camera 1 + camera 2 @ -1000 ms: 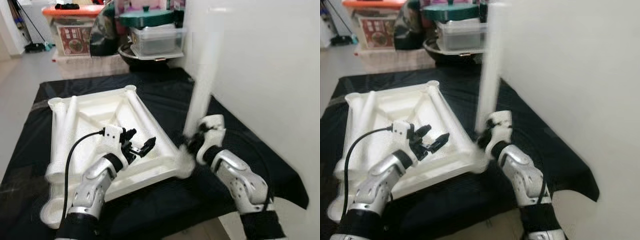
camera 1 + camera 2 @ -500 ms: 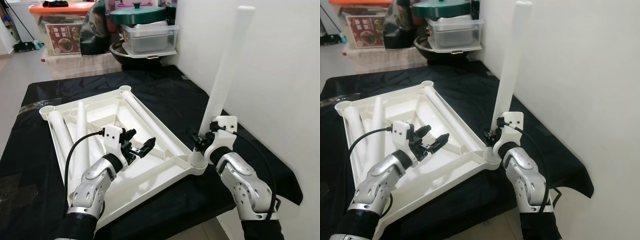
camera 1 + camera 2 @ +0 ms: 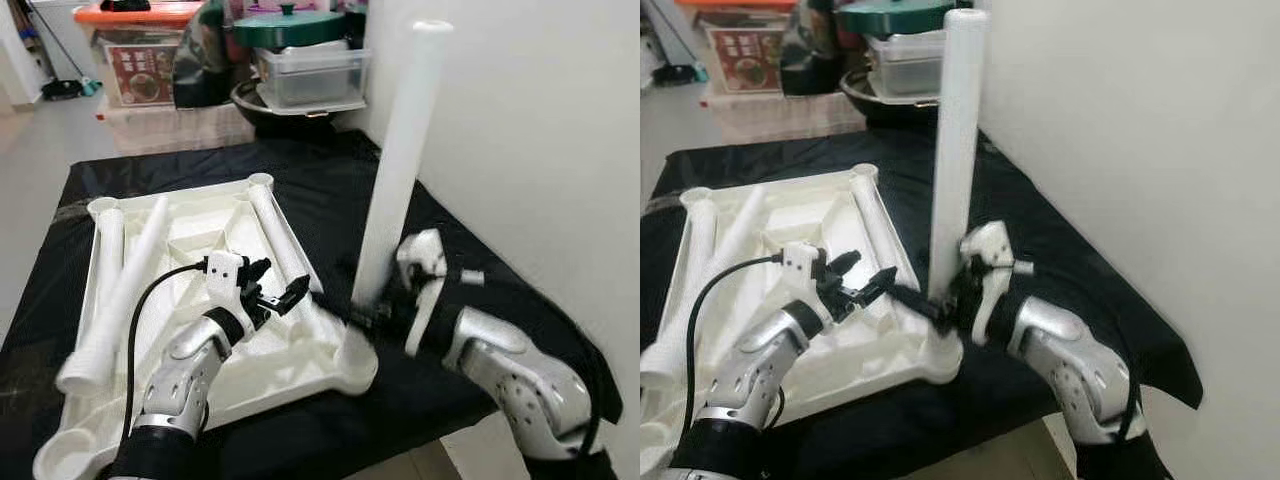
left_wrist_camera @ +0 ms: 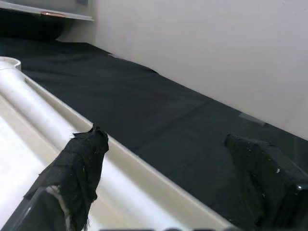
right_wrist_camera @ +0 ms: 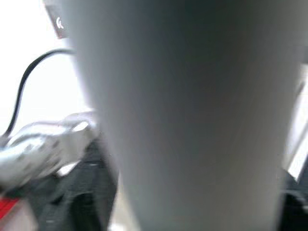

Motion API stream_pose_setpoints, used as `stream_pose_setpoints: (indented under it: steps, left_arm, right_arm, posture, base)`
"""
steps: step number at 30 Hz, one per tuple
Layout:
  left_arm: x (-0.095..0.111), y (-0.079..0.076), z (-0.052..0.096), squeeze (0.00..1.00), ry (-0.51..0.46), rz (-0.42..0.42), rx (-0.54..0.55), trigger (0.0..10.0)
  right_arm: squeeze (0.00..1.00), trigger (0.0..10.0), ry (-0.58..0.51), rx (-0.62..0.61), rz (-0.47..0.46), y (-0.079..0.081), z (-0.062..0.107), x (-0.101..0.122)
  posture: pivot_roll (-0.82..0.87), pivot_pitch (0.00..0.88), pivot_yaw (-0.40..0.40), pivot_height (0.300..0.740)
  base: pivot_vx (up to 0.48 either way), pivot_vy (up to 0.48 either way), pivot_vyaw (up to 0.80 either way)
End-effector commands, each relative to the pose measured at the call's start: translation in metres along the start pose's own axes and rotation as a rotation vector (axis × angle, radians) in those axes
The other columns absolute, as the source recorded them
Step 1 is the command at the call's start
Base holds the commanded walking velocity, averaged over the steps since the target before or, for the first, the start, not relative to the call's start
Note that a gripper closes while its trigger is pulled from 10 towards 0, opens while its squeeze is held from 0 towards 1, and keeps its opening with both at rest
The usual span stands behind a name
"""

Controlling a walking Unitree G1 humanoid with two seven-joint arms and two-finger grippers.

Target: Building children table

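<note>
The white children's tabletop [image 3: 190,235] lies upside down on a black-covered table. A white table leg [image 3: 400,150] stands nearly upright in the socket at the tabletop's near right corner. My right gripper [image 3: 368,316] is shut on the leg's lower end, and in the right wrist view the leg [image 5: 192,115] looms very close. My left gripper [image 3: 282,282] hovers open over the tabletop's right rail, just left of that corner, holding nothing. Its two black fingers [image 4: 72,178] straddle the rail. Two loose legs [image 3: 125,290] lie across the tabletop's left side, and another [image 3: 275,235] lies along the right rail.
A white wall [image 3: 540,150] runs close along the table's right side. Beyond the far edge stand an orange-lidded bin [image 3: 150,50], a green-lidded pot [image 3: 300,25] and a clear container [image 3: 310,75]. Black cloth [image 3: 330,190] lies bare behind the tabletop.
The head camera has shifted. The standing leg has swung from leaning right to nearly upright, and my right wrist has turned and risen a little beside its base. The left gripper holds its pose.
</note>
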State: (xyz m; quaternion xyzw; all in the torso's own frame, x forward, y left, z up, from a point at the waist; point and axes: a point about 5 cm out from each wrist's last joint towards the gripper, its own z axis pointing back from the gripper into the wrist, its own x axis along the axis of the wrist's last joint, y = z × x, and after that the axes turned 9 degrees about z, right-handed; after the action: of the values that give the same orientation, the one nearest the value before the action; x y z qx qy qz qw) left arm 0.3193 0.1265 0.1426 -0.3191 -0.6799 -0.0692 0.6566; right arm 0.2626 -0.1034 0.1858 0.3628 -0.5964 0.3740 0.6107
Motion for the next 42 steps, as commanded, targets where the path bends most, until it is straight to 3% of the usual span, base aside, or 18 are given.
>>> stream_pose_setpoints:
  steps: [1, 4, 6, 7, 9, 16, 17, 22, 23, 26, 27, 32, 34, 36, 37, 39, 40, 42]
  left_arm:
    - [-0.003, 0.0, 0.001, 0.0, 0.007, 0.012, 0.007, 10.0]
    - [-0.003, 0.0, 0.001, 0.0, 0.006, 0.011, 0.009, 10.0]
    - [-0.003, 0.001, 0.001, 0.0, 0.007, 0.011, 0.009, 10.0]
    - [-0.003, 0.001, 0.001, 0.0, 0.007, 0.011, 0.009, 10.0]
    - [-0.003, 0.001, 0.001, 0.0, 0.009, 0.011, 0.008, 10.0]
    - [-0.002, 0.002, 0.002, 0.0, 0.011, 0.009, 0.008, 10.0]
    - [-0.002, 0.003, 0.002, 0.0, 0.012, 0.008, 0.008, 10.0]
    - [-0.001, 0.003, 0.002, 0.0, 0.013, 0.008, 0.008, 10.0]
    - [-0.001, 0.003, 0.002, 0.0, 0.013, 0.008, 0.008, 10.0]
    - [-0.001, 0.003, 0.001, 0.0, 0.013, 0.009, 0.008, 10.0]
    - [-0.001, 0.003, 0.001, 0.0, 0.012, 0.01, 0.007, 10.0]
    - [-0.001, 0.003, 0.001, 0.0, 0.01, 0.013, 0.007, 10.0]
    - [-0.001, 0.002, 0.001, 0.0, 0.007, 0.016, 0.006, 10.0]
    - [-0.001, 0.002, 0.001, 0.0, 0.007, 0.016, 0.006, 10.0]
    - [-0.002, 0.002, 0.001, 0.0, 0.005, 0.017, 0.008, 10.0]
    - [-0.002, 0.002, 0.001, 0.0, 0.005, 0.017, 0.008, 10.0]
    - [-0.002, 0.002, 0.0, 0.0, 0.004, 0.017, 0.009, 10.0]
    - [-0.002, 0.001, 0.0, 0.0, 0.003, 0.017, 0.009, 10.0]
  right_arm:
    - [0.0, 0.1, 0.032, 0.012, -0.018, 0.002, -0.005, -0.01]
    - [0.0, 0.0, 0.039, -0.057, -0.036, -0.007, -0.007, -0.014]
    - [0.0, 0.0, 0.031, -0.374, -0.079, -0.04, -0.006, -0.016]
    - [0.0, 0.0, 0.031, -0.374, -0.079, -0.04, -0.006, -0.016]
    - [0.0, 0.0, 0.062, -0.661, -0.141, -0.065, 0.003, -0.023]
    - [0.0, 0.0, 0.186, -1.11, -0.192, -0.081, 0.034, -0.043]
    - [0.0, 10.0, 0.211, -1.064, -0.193, -0.072, 0.025, -0.047]
    - [0.0, 10.0, 0.177, -0.943, -0.161, -0.061, 0.009, -0.042]
    - [1.0, 10.0, 0.085, -0.897, -0.163, -0.06, 0.004, -0.03]
    - [1.0, 10.0, 0.059, -0.841, -0.162, -0.059, 0.0, -0.025]
    - [0.0, 10.0, 0.012, -0.703, -0.169, -0.057, -0.008, -0.013]
    - [0.0, 10.0, -0.086, -0.371, -0.109, -0.033, -0.014, 0.012]
    - [0.0, 10.0, -0.064, -0.08, -0.047, 0.0, -0.012, 0.013]
    - [0.0, 10.0, -0.064, -0.08, -0.047, 0.0, -0.012, 0.013]
    - [0.0, 7.3, -0.017, -0.012, -0.021, 0.008, -0.01, 0.002]
    - [0.0, 7.3, -0.017, -0.012, -0.021, 0.008, -0.01, 0.002]
    - [0.0, 0.0, -0.006, -0.002, -0.023, 0.009, -0.01, -0.003]
    - [0.0, 0.0, 0.016, -0.042, -0.025, 0.004, -0.011, -0.01]
  posture:
    - [-0.09, 0.0, -0.059, 0.74]
    - [-0.09, 0.0, -0.057, 0.74]
    - [-0.09, 0.0, -0.053, 0.74]
    - [-0.09, 0.0, -0.053, 0.74]
    - [-0.09, 0.0, -0.053, 0.74]
    - [-0.09, 0.0, -0.046, 0.74]
    - [-0.09, 0.0, -0.044, 0.74]
    - [-0.09, 0.0, -0.043, 0.74]
    - [-0.09, 0.0, -0.043, 0.74]
    - [-0.09, 0.0, -0.044, 0.74]
    - [-0.09, 0.0, -0.046, 0.74]
    - [-0.1, 0.0, -0.048, 0.74]
    - [-0.1, 0.0, -0.052, 0.74]
    - [-0.1, 0.0, -0.052, 0.74]
    - [-0.09, 0.0, -0.057, 0.74]
    - [-0.09, 0.0, -0.057, 0.74]
    - [-0.09, 0.0, -0.057, 0.74]
    - [-0.09, 0.0, -0.059, 0.74]
  base:
    - [0.0, 0.0, 0.0]
    - [0.0, 0.0, 0.0]
    - [0.0, 0.0, 0.0]
    - [0.0, 0.0, 0.0]
    - [0.0, 0.0, 0.0]
    - [0.0, 0.0, 0.0]
    - [0.0, 0.0, 0.0]
    - [0.0, 0.0, 0.0]
    - [0.0, 0.0, 0.0]
    - [0.0, 0.0, 0.0]
    - [0.0, 0.0, 0.0]
    - [0.0, 0.0, 0.0]
    - [0.0, 0.0, 0.0]
    - [0.0, 0.0, 0.0]
    - [0.0, 0.0, 0.0]
    - [0.0, 0.0, 0.0]
    - [0.0, 0.0, 0.0]
    - [0.0, 0.0, 0.0]
